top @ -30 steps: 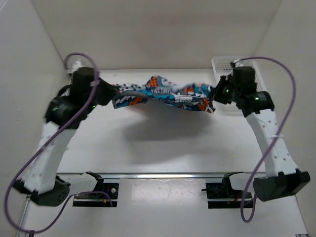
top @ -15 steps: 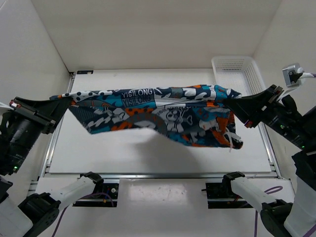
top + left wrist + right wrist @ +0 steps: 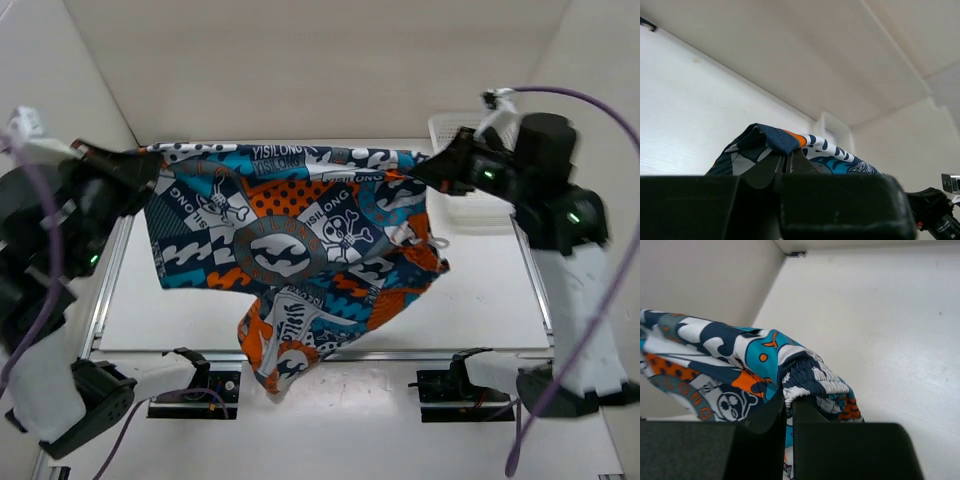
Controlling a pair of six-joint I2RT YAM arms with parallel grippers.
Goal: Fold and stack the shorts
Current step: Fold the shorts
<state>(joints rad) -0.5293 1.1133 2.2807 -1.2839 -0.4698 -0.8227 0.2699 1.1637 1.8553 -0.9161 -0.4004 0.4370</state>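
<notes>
The shorts (image 3: 300, 240), printed in teal, orange, white and navy with skulls and lettering, hang spread out in the air above the table, the side of one leg stretched along the top. My left gripper (image 3: 140, 165) is shut on a corner of a leg hem, and the wrist view shows cloth (image 3: 790, 145) pinched in that gripper (image 3: 783, 159). My right gripper (image 3: 425, 168) is shut on a corner of the waistband; its wrist view shows the gathered elastic (image 3: 815, 377) clamped in the gripper (image 3: 788, 402). The lower leg of the shorts droops toward the table's near edge.
A white mesh basket (image 3: 450, 130) stands at the back right of the table, partly behind my right arm. The white table (image 3: 490, 300) is walled on the left, back and right. A metal rail (image 3: 400, 355) runs along the near edge.
Both arms have lifted the shorts from a bunched, low stretch at the back into a high, wide spread; the cloth has dropped open and now hangs full length.
</notes>
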